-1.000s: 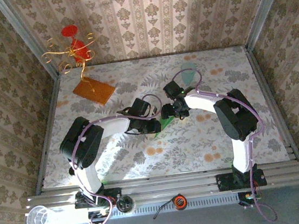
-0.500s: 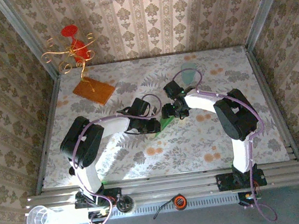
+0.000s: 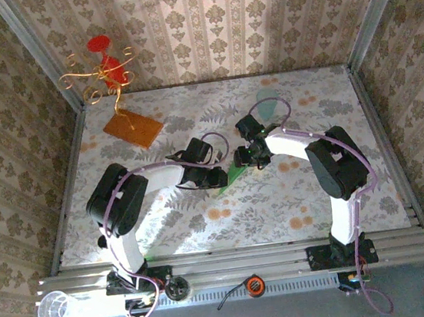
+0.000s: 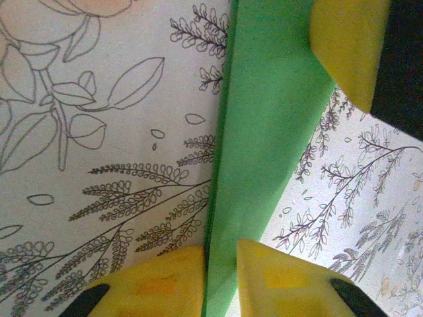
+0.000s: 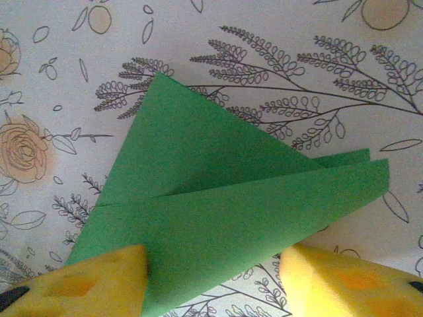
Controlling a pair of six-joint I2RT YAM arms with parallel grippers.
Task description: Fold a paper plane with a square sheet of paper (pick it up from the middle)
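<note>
The paper plane (image 5: 218,198) lies on the floral tablecloth (image 3: 279,204) near the middle of the table, between the two wrists. It is a green folded wedge of overlapping flaps.

The left gripper (image 4: 221,277) is part open around it. The yellow pads sit on either side of a narrow upstanding strip of the paper, with a small gap between them. The right gripper (image 5: 211,277) stands released, its pads set wide and straddling the broad end of the wedge. The left-hand pad overlaps the paper's edge, but whether either pad actually presses on it cannot be told.

The paper looks very light and thin. It is probably stiff only along its creases and floppy across the flaps, and likely to skid on the cloth or crumple under a hard squeeze. The safest hold appears to be the centre crease about mid-length, where the layers stack. A pinch there should hold its shape, whereas a pinch on a single flap would probably bend it.

From above, the plane (image 3: 234,177) is mostly covered by the two grippers — only a sliver of green shows. Both wrist views cut the paper off at the frame edge, so its full outline and which end is the nose are hard to make out.
</note>
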